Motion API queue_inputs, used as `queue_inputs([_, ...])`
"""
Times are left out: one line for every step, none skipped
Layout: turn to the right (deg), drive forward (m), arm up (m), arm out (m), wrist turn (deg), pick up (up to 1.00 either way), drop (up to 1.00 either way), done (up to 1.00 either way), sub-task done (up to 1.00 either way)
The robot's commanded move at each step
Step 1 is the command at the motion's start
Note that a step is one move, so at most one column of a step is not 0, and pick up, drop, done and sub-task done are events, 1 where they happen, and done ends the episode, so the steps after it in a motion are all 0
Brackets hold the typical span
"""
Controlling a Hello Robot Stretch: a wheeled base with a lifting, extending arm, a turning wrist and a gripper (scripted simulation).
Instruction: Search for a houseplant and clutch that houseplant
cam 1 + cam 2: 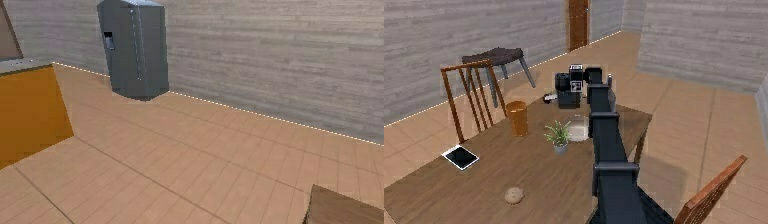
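A small green houseplant [558, 135] in a pale pot stands on the wooden table [474, 185], near its middle. My arm's dark bar runs up just to the right of the plant. The gripper [562, 90] sits farther out, near the table's far edge, beyond the plant. A small pale thing lies on the table by its far end, so I cannot tell whether it holds anything.
Also on the table are an orange cup [516, 117], a tablet [460, 157], a round brown lump [512, 195] and a clear thing [576, 128]. Wooden chairs [469, 95] [714, 195] flank it, with a dark stool [496, 60] beyond. Ahead stand a grey fridge [133, 47] and an orange counter [30, 110], with open floor between.
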Motion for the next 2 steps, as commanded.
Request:
queue_inputs([0.0,0.00,-0.30,0.00,0.0,0.00,0.00,0.00,0.00])
queue_inputs([0.0,0.00,0.00,0.00,0.0,1.00,0.00,0.00,0.00])
